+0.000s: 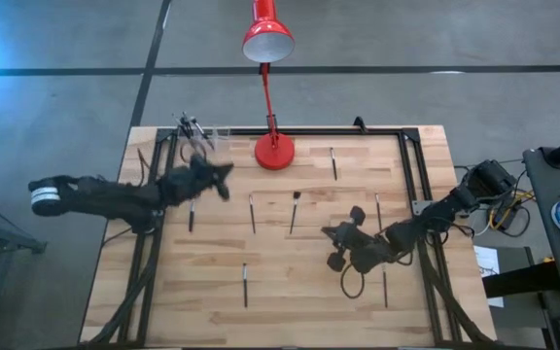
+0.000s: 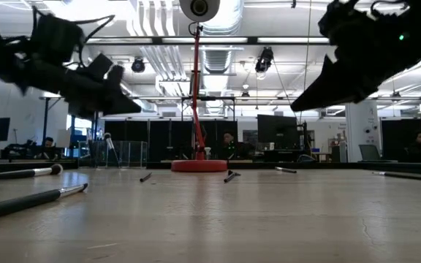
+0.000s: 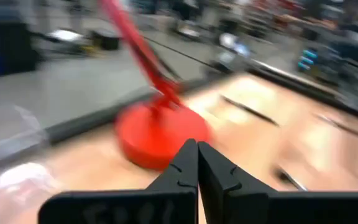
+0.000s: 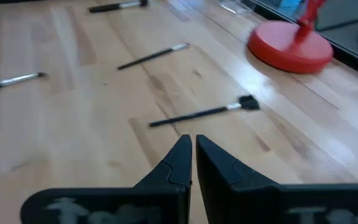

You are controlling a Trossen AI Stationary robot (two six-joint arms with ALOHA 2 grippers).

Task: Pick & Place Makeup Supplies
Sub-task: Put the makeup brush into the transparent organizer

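Observation:
Several thin dark makeup brushes lie flat and scattered on the wooden table, among them one (image 1: 295, 211) in the middle, one (image 1: 252, 212) beside it and one (image 1: 244, 284) nearer the near edge. A few more stand in a clear container (image 1: 207, 136) at the far left corner. My left gripper (image 1: 224, 175) hovers shut between that container and the red lamp base (image 3: 160, 134), holding nothing. My right gripper (image 1: 331, 233) is shut and empty, raised above the table right of the middle brush (image 4: 204, 114), which has a small bristle head.
A red desk lamp stands on its round base (image 1: 274, 151) at the far middle of the table, its shade (image 1: 267, 41) beyond the far edge. More brushes (image 1: 385, 287) lie at the far right (image 1: 333, 162), at the right (image 1: 378, 209) and near my right arm. Black frame rails (image 1: 411, 175) run along the table sides.

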